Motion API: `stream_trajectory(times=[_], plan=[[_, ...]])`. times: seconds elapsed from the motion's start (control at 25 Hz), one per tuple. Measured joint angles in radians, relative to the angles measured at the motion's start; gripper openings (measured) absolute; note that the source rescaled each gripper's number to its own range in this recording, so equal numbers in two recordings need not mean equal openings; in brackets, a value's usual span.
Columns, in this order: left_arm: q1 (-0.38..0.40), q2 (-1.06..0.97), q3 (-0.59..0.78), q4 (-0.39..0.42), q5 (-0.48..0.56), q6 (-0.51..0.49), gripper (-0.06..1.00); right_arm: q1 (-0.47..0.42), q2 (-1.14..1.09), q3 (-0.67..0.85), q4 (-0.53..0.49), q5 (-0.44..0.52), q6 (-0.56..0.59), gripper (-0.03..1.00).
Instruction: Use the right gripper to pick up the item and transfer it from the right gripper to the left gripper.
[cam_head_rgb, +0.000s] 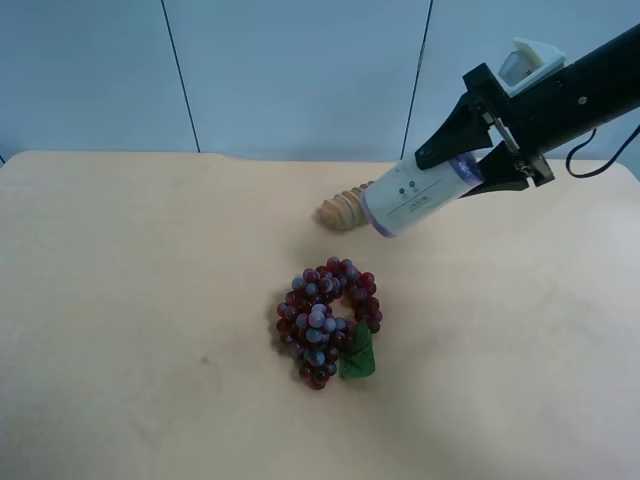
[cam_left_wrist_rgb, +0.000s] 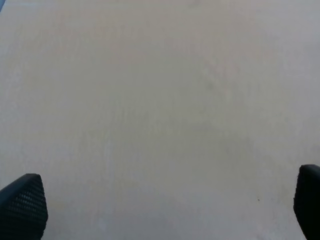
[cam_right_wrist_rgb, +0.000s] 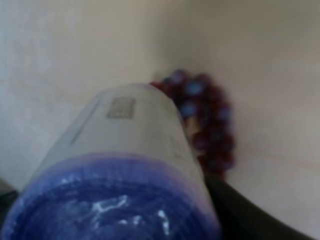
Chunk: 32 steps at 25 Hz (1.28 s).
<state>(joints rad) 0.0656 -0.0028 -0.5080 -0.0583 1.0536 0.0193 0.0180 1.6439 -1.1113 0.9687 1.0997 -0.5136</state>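
The item (cam_head_rgb: 415, 195), a cream-white can with small printed marks, a purple rim band and a shiny blue-purple lid, hangs tilted in the air above the table (cam_head_rgb: 150, 300). It is near the ribbed wooden piece (cam_head_rgb: 345, 208) and up-view of the grape bunch (cam_head_rgb: 328, 320). The right gripper (cam_head_rgb: 445, 178) pinches its lid end, its black arm slanting down from the exterior high view's upper right. The left gripper (cam_left_wrist_rgb: 165, 202) hovers over bare tabletop, its fingertips (cam_left_wrist_rgb: 25, 202) spread wide.
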Motion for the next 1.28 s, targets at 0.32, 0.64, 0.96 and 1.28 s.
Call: stream_trajectory(times=[0.32,0.64,0.96,1.28], plan=[[0.000,0.000,0.000,0.000,0.000,0.000,1.00,0.098,0.173,-0.001,0.278,0.075,-0.174,0.01],[0.000,0.000,0.000,0.000,0.000,0.000,1.00,0.099,0.259,-0.001,0.393,0.085,-0.261,0.01],[0.000,0.000,0.000,0.000,0.000,0.000,1.00,0.099,0.259,-0.001,0.399,0.086,-0.273,0.01],[0.000,0.000,0.000,0.000,0.000,0.000,1.00,0.099,0.259,-0.001,0.390,0.086,-0.287,0.01]])
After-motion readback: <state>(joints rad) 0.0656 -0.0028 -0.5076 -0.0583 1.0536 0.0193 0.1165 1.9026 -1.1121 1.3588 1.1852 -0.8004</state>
